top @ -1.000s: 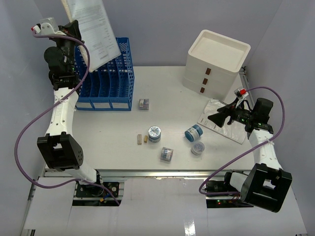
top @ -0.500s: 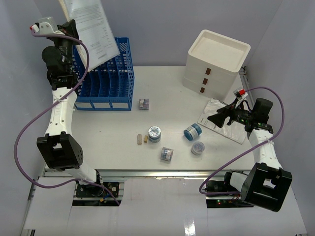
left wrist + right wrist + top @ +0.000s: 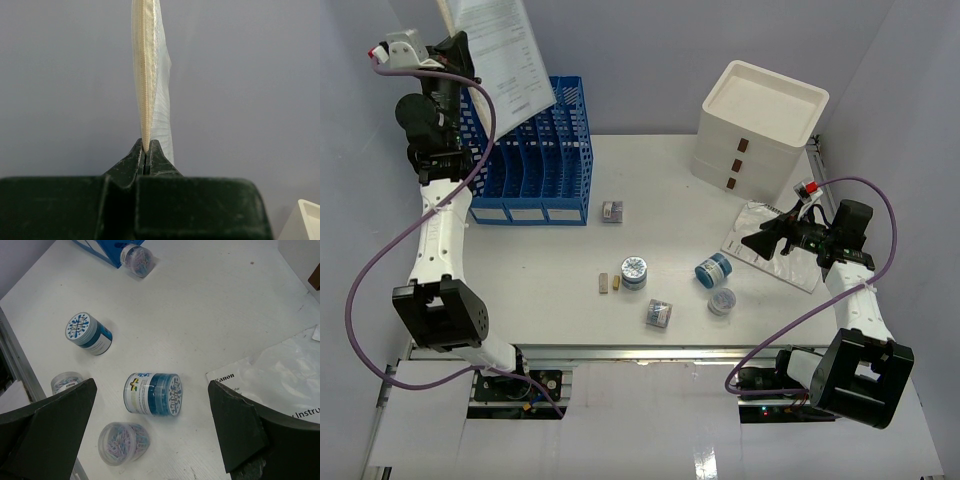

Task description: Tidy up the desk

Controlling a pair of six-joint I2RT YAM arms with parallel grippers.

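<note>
The white desk (image 3: 540,260) holds scattered small items. My left gripper (image 3: 453,48) is raised above the blue file rack (image 3: 535,160) and is shut on a printed sheet in a clear sleeve (image 3: 505,60). The left wrist view shows the sleeve (image 3: 149,75) edge-on, pinched between the tips of that gripper (image 3: 146,150). My right gripper (image 3: 752,243) is open and empty above the desk. In the right wrist view this gripper (image 3: 150,425) hovers over a blue tub lying on its side (image 3: 153,393) and a clear jar of paper clips (image 3: 124,443).
A bagged manual (image 3: 775,245) lies under my right arm. A white drawer box (image 3: 760,125) stands at the back right. An upright blue tub (image 3: 634,271), two more clip jars (image 3: 659,314) (image 3: 612,211) and small erasers (image 3: 604,284) lie mid-desk. A metal rail (image 3: 620,350) runs along the near edge.
My left gripper has moved a little up and to the left with the sleeved sheet. The right arm has barely moved.
</note>
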